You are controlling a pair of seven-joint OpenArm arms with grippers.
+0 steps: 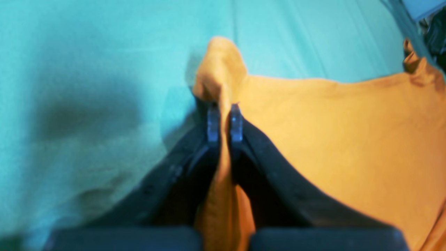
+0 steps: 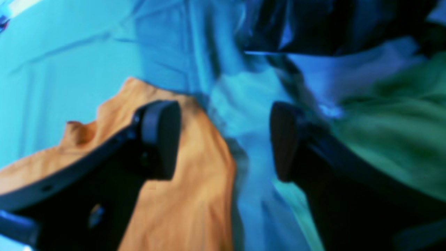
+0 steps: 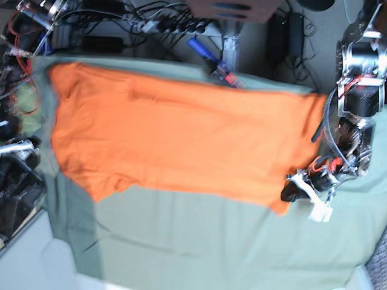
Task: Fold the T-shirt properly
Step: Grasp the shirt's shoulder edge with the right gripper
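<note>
— So, where are you now with the T-shirt [image 3: 181, 136]?

— It lies spread flat across the green cloth [image 3: 199, 241] on the counter. Your left gripper [image 1: 224, 120] has its jaws pressed together on a corner of the hem, and a small peak of orange fabric stands above the tips. Your right gripper [image 2: 224, 139] has its jaws wide apart and holds nothing; it hangs over the shirt edge on the other side, near a green garment [image 2: 393, 136].

— How do you do this step well?

— I think you should first take a matching corner with the right side, so both ends rise together. Lift only a little, keep the edge tight between the two arms, and carry it over evenly, or the cloth will wrinkle.

— Any label or writing?

— None can be read. Both wrist views are blurred, and no print shows on the shirt.
</note>
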